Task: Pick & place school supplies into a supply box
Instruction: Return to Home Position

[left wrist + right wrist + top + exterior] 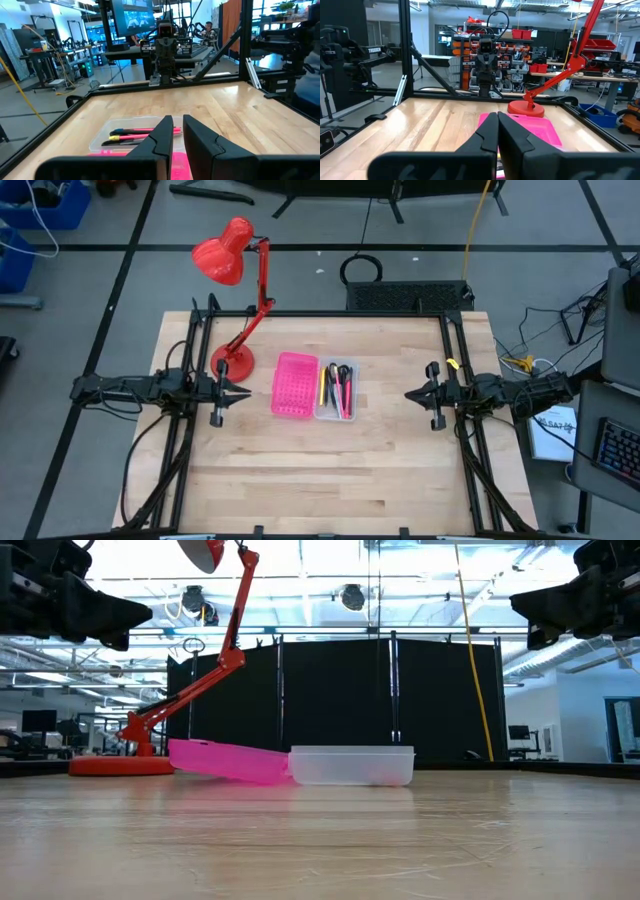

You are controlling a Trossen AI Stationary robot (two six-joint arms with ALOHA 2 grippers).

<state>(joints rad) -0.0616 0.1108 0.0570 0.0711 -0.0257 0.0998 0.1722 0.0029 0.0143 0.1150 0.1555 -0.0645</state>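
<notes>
Both arms are drawn back to the sides of the wooden table (400, 480), and they point toward each other across it. The left gripper (238, 392) hangs above the left part of the table, just beside the round base of a red desk lamp (232, 363). In its wrist view the two fingers (161, 142) stand close together with only a narrow slit between them, and they hold nothing. The right gripper (410, 394) hangs above the right part of the table. Its fingers (487, 137) are pressed together, and they too hold nothing. In the low view both grippers are high above the table top. The supply box (336, 418) stands on the table between the two grippers, near the middle and somewhat to the far side. Inside it lie the school supplies, side by side along its length: a yellow pencil (322, 387), a black pen (331, 386), pink pens (346, 400), and the black-handled scissors (343, 371) at the far end. A pink perforated tray (294, 386) lies just beside the box on its left, with the long sides touching or almost touching. In the low view this tray looks slanted, with its left side higher.
</notes>
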